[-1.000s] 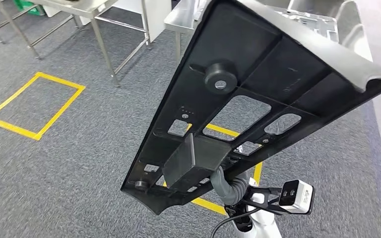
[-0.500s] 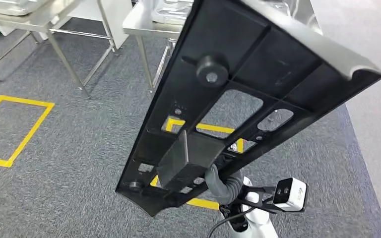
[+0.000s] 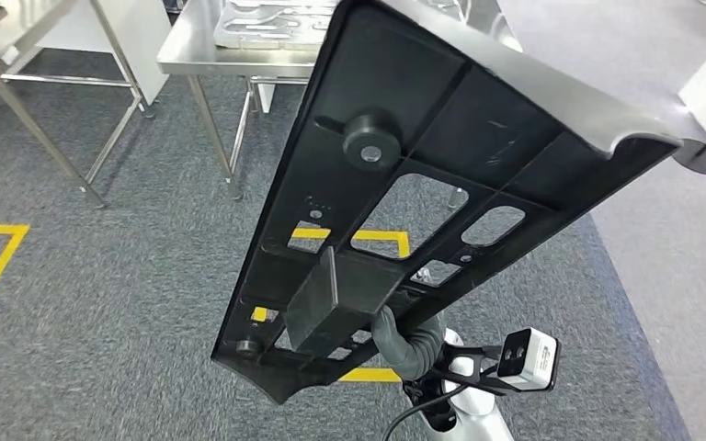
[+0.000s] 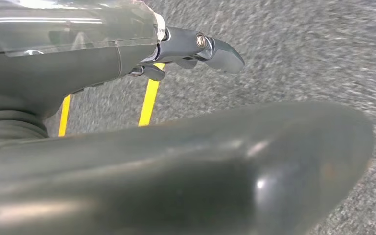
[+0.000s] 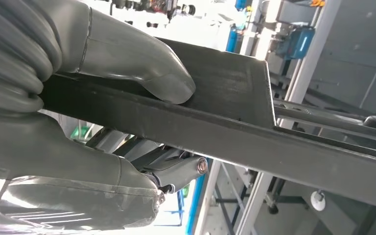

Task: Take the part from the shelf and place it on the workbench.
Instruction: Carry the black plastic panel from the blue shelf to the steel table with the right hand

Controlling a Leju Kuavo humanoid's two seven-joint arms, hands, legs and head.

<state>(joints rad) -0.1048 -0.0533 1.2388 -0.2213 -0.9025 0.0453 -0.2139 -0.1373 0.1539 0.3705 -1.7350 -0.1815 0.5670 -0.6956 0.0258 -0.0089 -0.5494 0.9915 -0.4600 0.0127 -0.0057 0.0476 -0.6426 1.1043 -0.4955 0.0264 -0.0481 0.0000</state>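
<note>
Nearest to me, my right hand grips the part by its long edge, beside the box-shaped block on its near end. In the right wrist view the thumb lies on one face of a flat rib and the fingers wrap the other side, so the hold is a clamp across the rib. I judge this grip was chosen because the edge is a graspable feature at that end.

The part is a long black panel with cut-outs and a round boss. It is off the shelf and in the air, tilted up and away from me, its far end high at the right. Held by one end, it acts as a long lever on the grip; I would expect sway under motion.

My left hand hangs over the carpet, holding nothing; fingers appear loosely extended.

Yellow tape marks the floor below the part.

Farther off stands the workbench, steel, with a tray-like item on it. The part is not yet over it. I judge the carry phase is in hand; placing remains.
</note>
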